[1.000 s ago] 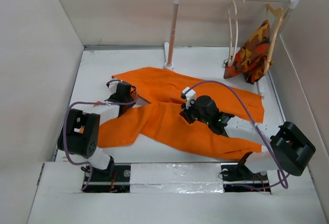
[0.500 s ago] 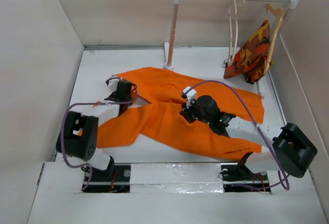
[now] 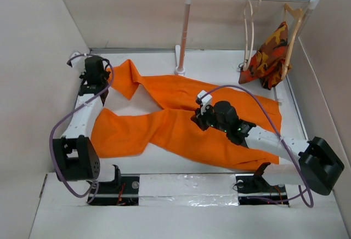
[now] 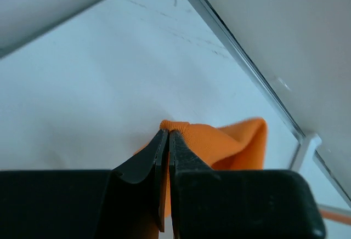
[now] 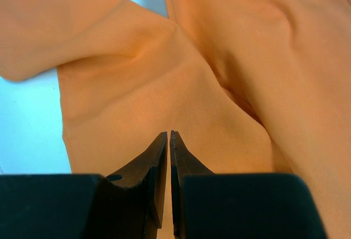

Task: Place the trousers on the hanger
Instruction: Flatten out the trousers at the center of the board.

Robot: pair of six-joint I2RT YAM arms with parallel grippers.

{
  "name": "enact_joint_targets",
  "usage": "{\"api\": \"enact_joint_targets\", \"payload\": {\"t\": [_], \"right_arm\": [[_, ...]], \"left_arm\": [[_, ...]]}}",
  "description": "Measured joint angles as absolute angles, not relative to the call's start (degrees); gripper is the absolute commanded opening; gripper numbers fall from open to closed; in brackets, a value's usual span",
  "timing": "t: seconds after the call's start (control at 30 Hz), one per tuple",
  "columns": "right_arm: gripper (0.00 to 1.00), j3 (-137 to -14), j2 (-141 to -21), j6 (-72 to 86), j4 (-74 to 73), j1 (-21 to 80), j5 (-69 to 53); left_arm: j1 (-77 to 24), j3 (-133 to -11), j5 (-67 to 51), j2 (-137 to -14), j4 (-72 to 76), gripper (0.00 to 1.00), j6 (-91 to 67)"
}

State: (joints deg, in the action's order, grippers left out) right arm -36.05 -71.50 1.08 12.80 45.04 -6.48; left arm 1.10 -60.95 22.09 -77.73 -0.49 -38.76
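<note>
Left gripper is clamped on a leg end of the trousers, which sprawl across the table. Right gripper is closed at the crotch, but a grip on the cloth is unclear. It's soft, light, floppy stuff, so take hems or waistband and drape it over the hanger.

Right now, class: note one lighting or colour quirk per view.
Top view: soft, even light on the plain bright orange cloth trousers; crinkled silvery tape strip glints. Left wrist view: white table looks bluish. Right wrist view: trousers look paler, washed out; right hand a featureless black shape.
</note>
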Motion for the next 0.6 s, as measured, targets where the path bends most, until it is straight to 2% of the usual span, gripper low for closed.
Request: {"api": "enact_joint_targets", "payload": {"t": [0.2, 0.33, 0.6], "right_arm": [[0.12, -36.03, -69.84, 1.08, 13.04, 45.04, -6.46], [0.12, -35.92, -69.69, 1.08, 12.99, 45.04, -6.09], [0.12, -35.92, -70.98, 1.08, 12.95, 45.15, -4.78]], "left_arm": [[8.69, -74.54, 19.62, -88.47, -5.89, 0.0, -34.65], [10.26, -85.54, 19.14, -97.06, -9.45, 0.0, -31.18], [9.89, -89.86, 19.53, -100.71, -8.03, 0.0, -23.18]]}}
